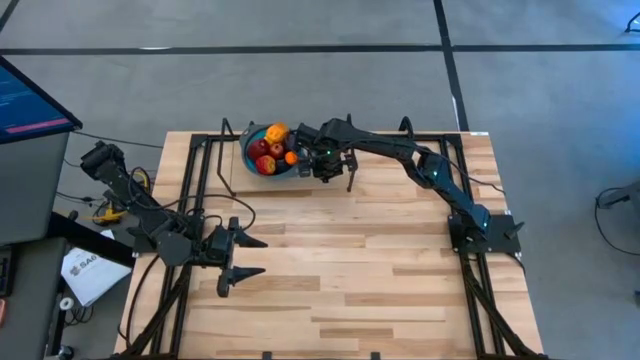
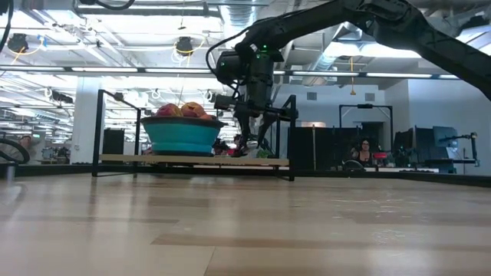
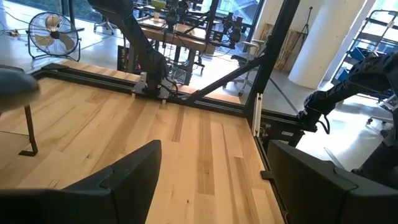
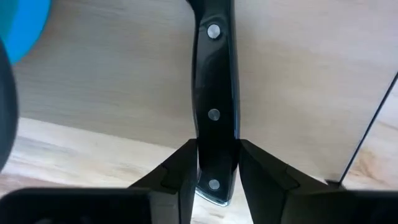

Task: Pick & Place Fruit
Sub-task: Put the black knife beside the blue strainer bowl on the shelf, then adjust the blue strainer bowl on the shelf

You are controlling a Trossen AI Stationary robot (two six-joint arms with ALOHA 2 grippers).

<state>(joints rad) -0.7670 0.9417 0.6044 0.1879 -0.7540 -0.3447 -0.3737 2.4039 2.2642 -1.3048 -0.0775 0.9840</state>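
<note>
The right gripper point(image 4: 216, 165), just beside the round blue bowl point(image 1: 254, 160) heaped with toy fruit point(image 1: 271, 150), pinches a slim black riveted knife handle point(image 4: 214, 93). This seems a knife pick, not fruit; next it probably calls for a straight lift. The left gripper point(image 1: 243, 256) waits spread, well apart from the bowl.

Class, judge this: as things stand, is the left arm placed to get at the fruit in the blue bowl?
Probably not: the left gripper waits open at the near left, while the fruit sits in the bowl at the far edge, with the right gripper beside it.
</note>
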